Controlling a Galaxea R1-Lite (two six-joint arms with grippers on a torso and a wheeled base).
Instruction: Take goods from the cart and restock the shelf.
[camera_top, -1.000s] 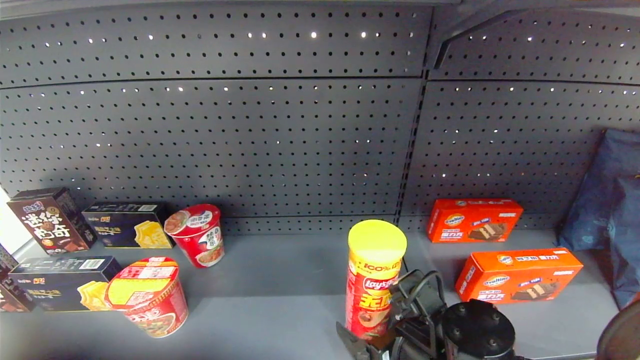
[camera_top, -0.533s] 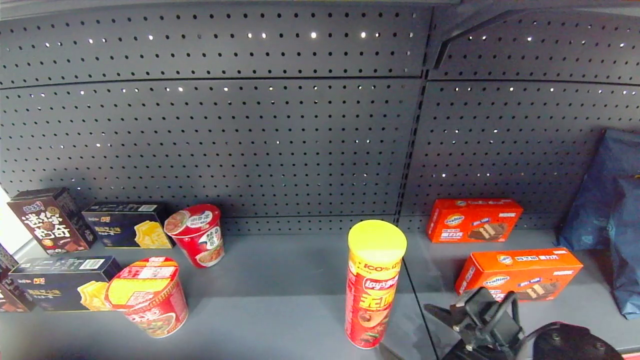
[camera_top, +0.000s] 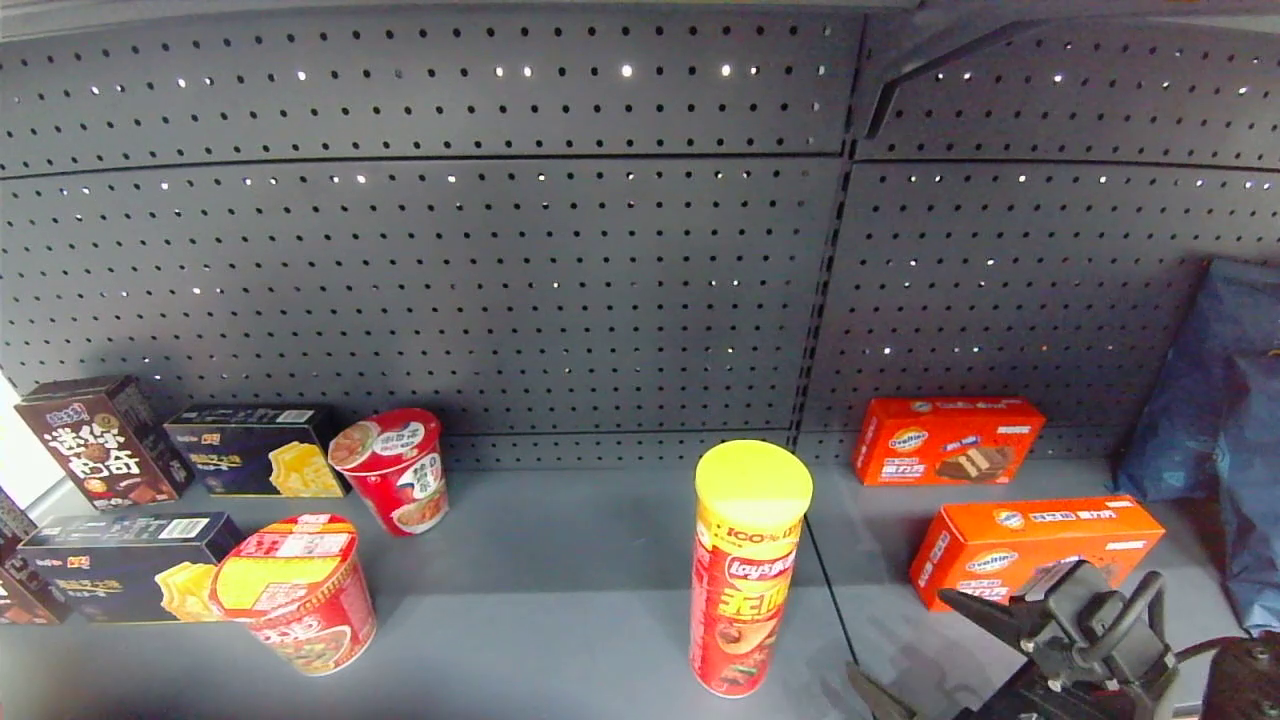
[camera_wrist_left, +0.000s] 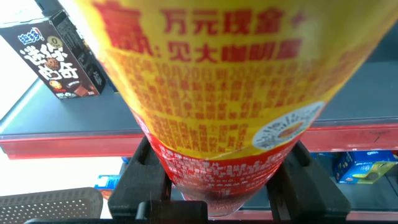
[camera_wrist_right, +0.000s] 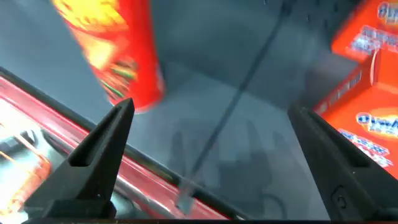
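Note:
A tall red chips can (camera_top: 750, 570) with a yellow lid stands upright on the grey shelf (camera_top: 560, 580), near its front edge. My right gripper (camera_top: 915, 650) is open to the can's right, apart from it, low at the shelf front. In the right wrist view the same gripper (camera_wrist_right: 211, 109) spreads its fingers wide, with the can (camera_wrist_right: 115, 50) off to one side. My left gripper (camera_wrist_left: 217, 186) is shut on a yellow and red cup (camera_wrist_left: 230, 106), which tapers down between the fingers.
Two orange boxes (camera_top: 948, 440) (camera_top: 1035, 550) lie right of the can. Two red noodle cups (camera_top: 392, 470) (camera_top: 295, 590), dark boxes (camera_top: 250, 450) and a brown box (camera_top: 95, 440) stand at the left. Blue bags (camera_top: 1220, 420) fill the far right. Bare shelf lies between cups and can.
My right gripper has let go of the chips can and drawn back to the right. The can stays upright where it was set.

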